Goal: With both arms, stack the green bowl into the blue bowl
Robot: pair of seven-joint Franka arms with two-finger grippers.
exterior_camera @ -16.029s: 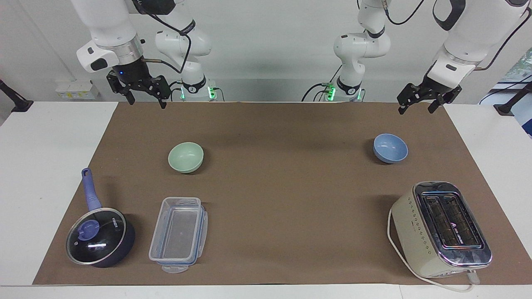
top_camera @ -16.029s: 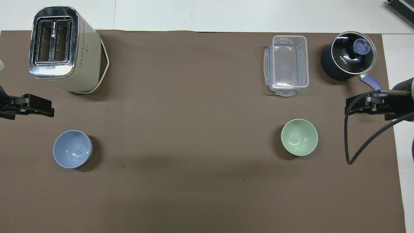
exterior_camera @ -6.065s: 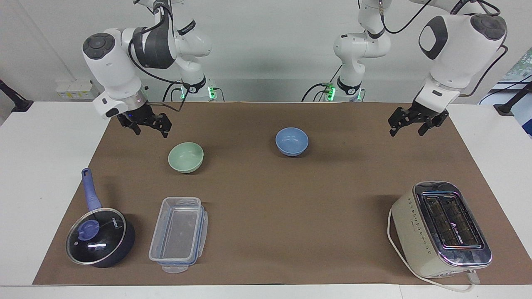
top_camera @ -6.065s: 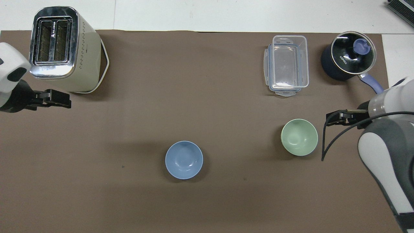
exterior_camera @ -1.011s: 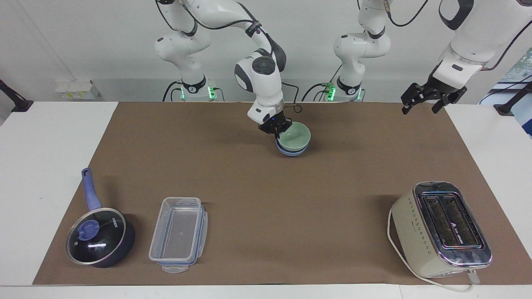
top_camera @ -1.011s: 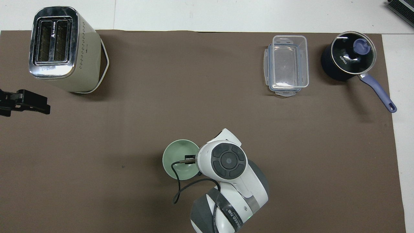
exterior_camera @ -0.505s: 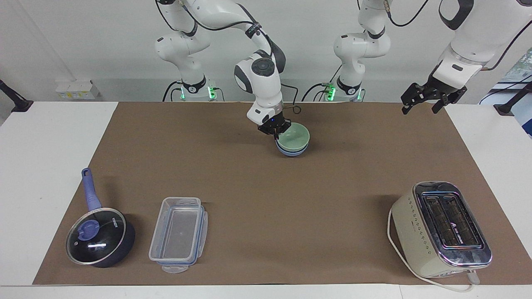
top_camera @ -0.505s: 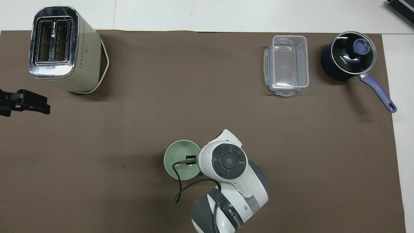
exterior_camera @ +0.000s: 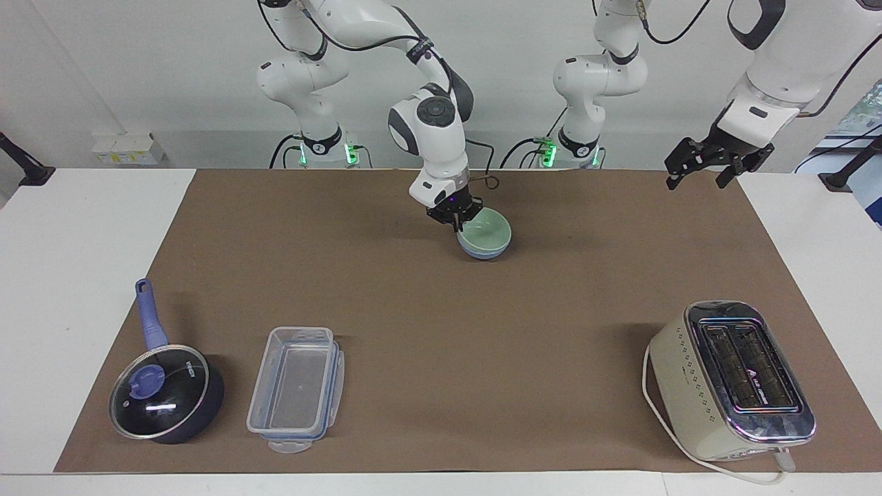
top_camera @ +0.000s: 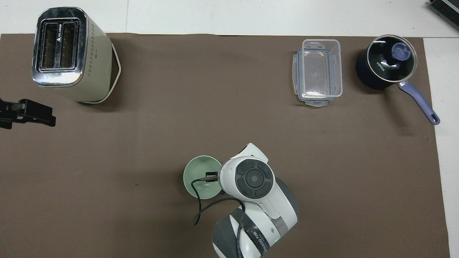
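Small round pale mint-green matte bowl seated inside small round periwinkle-blue matte bowl, only the blue one's lower wall showing beneath the green rim; stack resting on brown paper mat covering white counter, midway between the two arms' ends and nearer to the robots than the other items. Right hand down at the green bowl's rim on the side toward the right arm's end, fingers straddling the rim; whether pinched on it or slack cannot be told. Left hand raised over the mat's corner at the left arm's end, fingers spread wide, holding nothing, waiting. Cream and chrome two-slot toaster, clear rectangular plastic container with blue clips and dark saucepan with glass lid and blue handle standing along the counter edge farthest from the robots
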